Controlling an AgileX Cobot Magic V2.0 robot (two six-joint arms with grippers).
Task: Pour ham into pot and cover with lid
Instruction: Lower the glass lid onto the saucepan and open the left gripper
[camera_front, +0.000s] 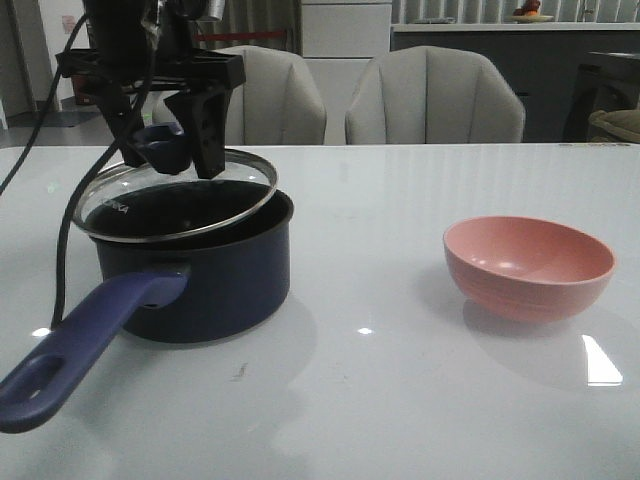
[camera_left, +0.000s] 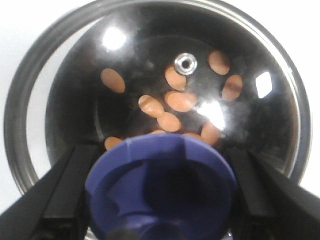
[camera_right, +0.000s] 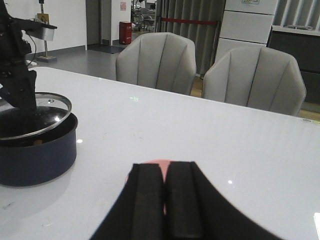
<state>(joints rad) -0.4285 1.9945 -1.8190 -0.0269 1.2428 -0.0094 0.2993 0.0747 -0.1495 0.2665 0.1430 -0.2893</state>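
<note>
My left gripper (camera_front: 172, 140) is shut on the purple-blue knob (camera_front: 163, 146) of the glass lid (camera_front: 175, 205). It holds the lid tilted at the mouth of the navy pot (camera_front: 205, 285), whose long handle (camera_front: 80, 345) points to the front left. In the left wrist view my fingers (camera_left: 65, 192) flank the knob (camera_left: 160, 185), and several orange-pink ham chunks (camera_left: 180, 101) show through the lid (camera_left: 150, 60) on the pot's black bottom. My right gripper (camera_right: 166, 175) is shut and empty on the near side of the pink bowl (camera_right: 165, 163); it is out of the front view.
The pink bowl (camera_front: 528, 265) stands empty at the right of the white table (camera_front: 380, 400). Two grey chairs (camera_front: 435, 95) stand behind the far edge. The left arm's cable (camera_front: 62, 250) hangs beside the pot. The pot also shows in the right wrist view (camera_right: 37, 155).
</note>
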